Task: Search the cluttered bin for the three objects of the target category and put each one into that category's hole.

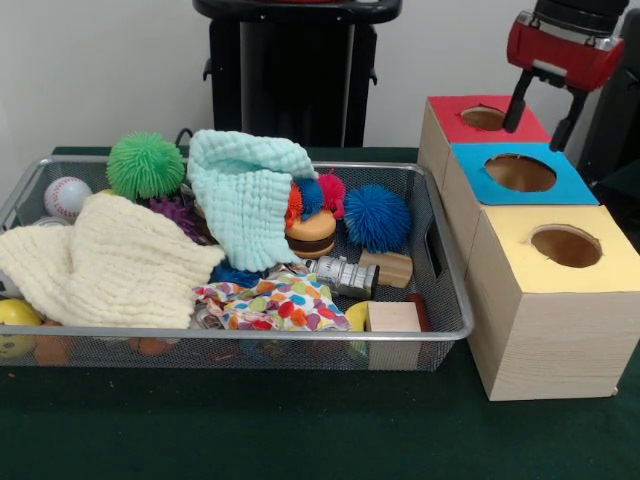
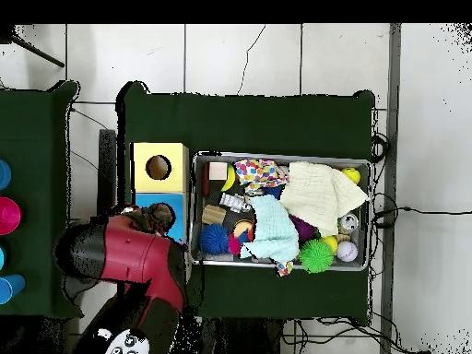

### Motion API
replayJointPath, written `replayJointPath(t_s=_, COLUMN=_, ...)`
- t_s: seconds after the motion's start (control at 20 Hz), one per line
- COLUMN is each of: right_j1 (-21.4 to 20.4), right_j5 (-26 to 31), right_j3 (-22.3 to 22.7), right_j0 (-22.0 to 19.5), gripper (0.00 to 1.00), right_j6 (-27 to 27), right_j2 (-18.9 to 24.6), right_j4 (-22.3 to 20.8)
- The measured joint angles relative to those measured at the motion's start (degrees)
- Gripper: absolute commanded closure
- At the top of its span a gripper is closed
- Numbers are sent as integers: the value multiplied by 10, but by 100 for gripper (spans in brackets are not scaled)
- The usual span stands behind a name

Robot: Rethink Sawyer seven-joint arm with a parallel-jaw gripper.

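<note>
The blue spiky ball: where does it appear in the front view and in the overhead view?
Front view: blue spiky ball sits right of centre in the bin, toward its back wall.
Overhead view: it lies at the bin's lower left corner.
Shared landmark: the mint cloth beside it.

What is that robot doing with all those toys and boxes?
The robot's gripper hangs open and empty above the blue box, right by its round hole. Next to it stand a red box and a yellow box, each with a hole on top. The wire bin is full of stuff: spiky balls like the green one and the blue one, a baseball, wooden blocks and cloths. Nothing is being carried right now.
</note>
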Motion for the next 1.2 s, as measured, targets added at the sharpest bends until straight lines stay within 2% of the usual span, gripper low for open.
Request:
replayJointPath(t_s=0.3, right_j1=1, right_j5=34, right_j3=-10, right_j0=2, gripper=0, right_j6=0, right_j2=-16, right_j4=0)
replayJointPath(t_s=0.45, right_j1=0, right_j5=55, right_j3=-23, right_j0=-7, gripper=0, right_j6=0, right_j2=-22, right_j4=0)
replayJointPath(t_s=0.7, right_j1=-3, right_j5=58, right_j3=-32, right_j0=-38, gripper=0, right_j6=0, right_j2=-22, right_j4=-6)
replayJointPath(t_s=1.0, right_j1=-8, right_j5=34, right_j3=-30, right_j0=-89, gripper=0, right_j6=0, right_j2=-19, right_j4=-36)
replayJointPath(t_s=1.2, right_j1=-13, right_j5=-9, right_j3=-24, right_j0=-125, gripper=0, right_j6=0, right_j2=-12, right_j4=-61)
